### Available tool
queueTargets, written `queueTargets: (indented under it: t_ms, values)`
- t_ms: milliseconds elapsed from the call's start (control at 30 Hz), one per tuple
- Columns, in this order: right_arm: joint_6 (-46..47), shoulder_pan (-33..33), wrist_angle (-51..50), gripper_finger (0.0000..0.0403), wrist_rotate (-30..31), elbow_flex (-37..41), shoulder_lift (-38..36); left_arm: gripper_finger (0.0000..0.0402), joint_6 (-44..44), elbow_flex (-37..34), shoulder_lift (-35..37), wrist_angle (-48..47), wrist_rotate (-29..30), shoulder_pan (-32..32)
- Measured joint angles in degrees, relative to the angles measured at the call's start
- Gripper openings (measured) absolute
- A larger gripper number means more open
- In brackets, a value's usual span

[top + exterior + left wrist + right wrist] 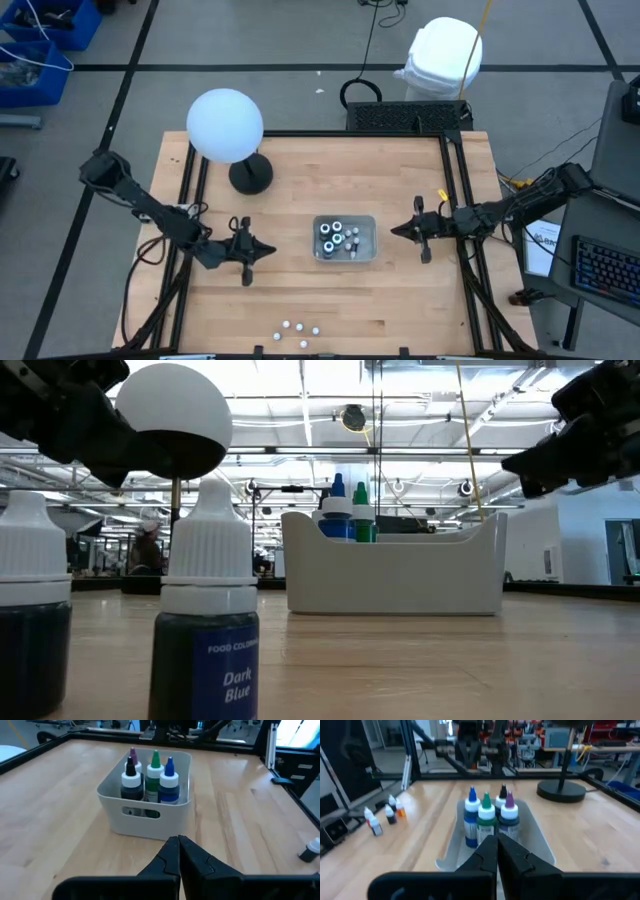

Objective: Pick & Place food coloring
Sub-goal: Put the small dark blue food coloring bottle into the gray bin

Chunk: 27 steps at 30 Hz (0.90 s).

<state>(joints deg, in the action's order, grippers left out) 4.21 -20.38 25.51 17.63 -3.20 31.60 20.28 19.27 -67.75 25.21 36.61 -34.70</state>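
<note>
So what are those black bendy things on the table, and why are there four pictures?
Those are two robot arms. Each ends in a gripper, a two-fingered pincher. The left gripper and the right gripper are both shut and hold nothing.

One picture looks down from above. One sits at table height. The other two come from cameras on the arms' wrists, so each shows that arm's own fingers.

Between the arms on the wooden table stands a pale tray holding four large food coloring bottles and several small ones. More small bottles lie near the table's front edge. The white ball is a lamp.
</note>
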Motion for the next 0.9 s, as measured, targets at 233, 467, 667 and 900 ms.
queueTargets:
  t_ms: [233,467,667,900]
  values:
    - [-0.5,-0.6,4.4,0.0000,-2.9,-1.4,6.2,0.0031,-0.7,0.0,-3.1,3.0,-0.1,0.3]
    - [-3.5,-6.2,10.6,0.0000,3.3,-12.9,24.8,0.0043,-0.7,0.1,-3.3,3.1,-0.1,0.3]
    - [-4.5,-9.8,7.3,0.0000,-0.1,-35.0,49.1,0.0031,-0.5,0.1,-3.3,3.0,-0.1,0.3]
    - [-3.9,-11.4,-16.8,0.0000,-6.0,-68.2,73.3,0.0013,-3.8,0.1,-3.3,3.0,-0.1,0.3]
